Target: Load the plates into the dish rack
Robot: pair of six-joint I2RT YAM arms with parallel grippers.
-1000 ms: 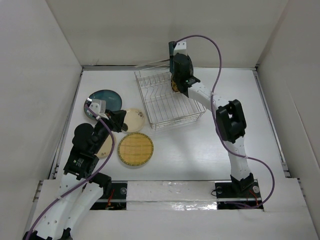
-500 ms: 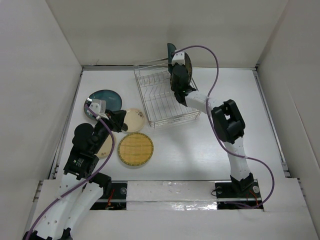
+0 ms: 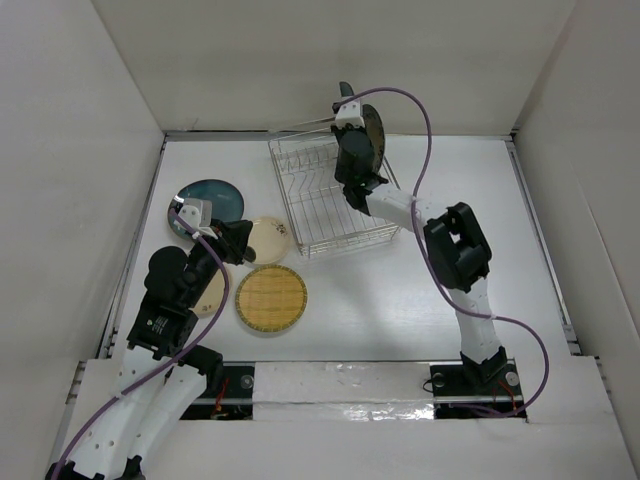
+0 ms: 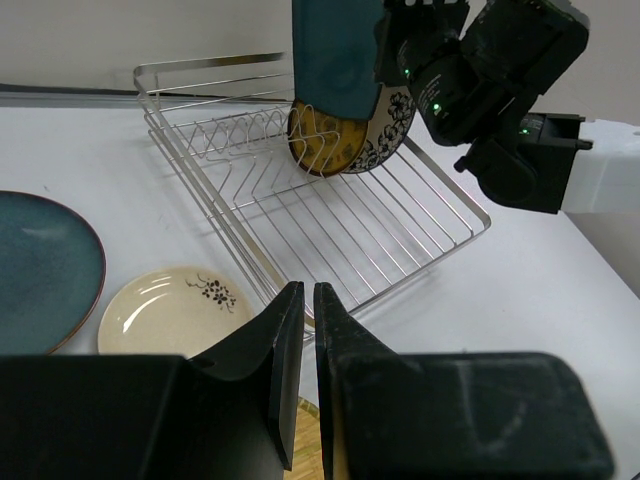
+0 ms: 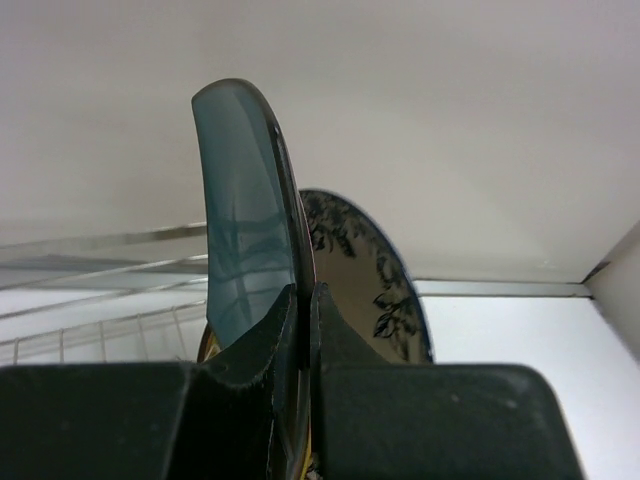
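Right claw clamped on square teal plate, just over rack at table's 12 o'clock. Plate stood on edge, long axis vertical, faces roughly parallel to racked blue-white and yellow-brown. Judged 2 of 7 done, third unseated. Four left at 9 o'clock: round teal, cream, second cream, woven. Left claw closed, empty.

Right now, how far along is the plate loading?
Done: the small yellow-brown plate and the blue-and-white plate stand in the dish rack. In hand: the right gripper is clamped on a dark teal plate, upright over the slots beside them. Left: four on the table, the round teal plate, the flowered cream plate, another cream plate and the woven plate. The left gripper is shut and empty.
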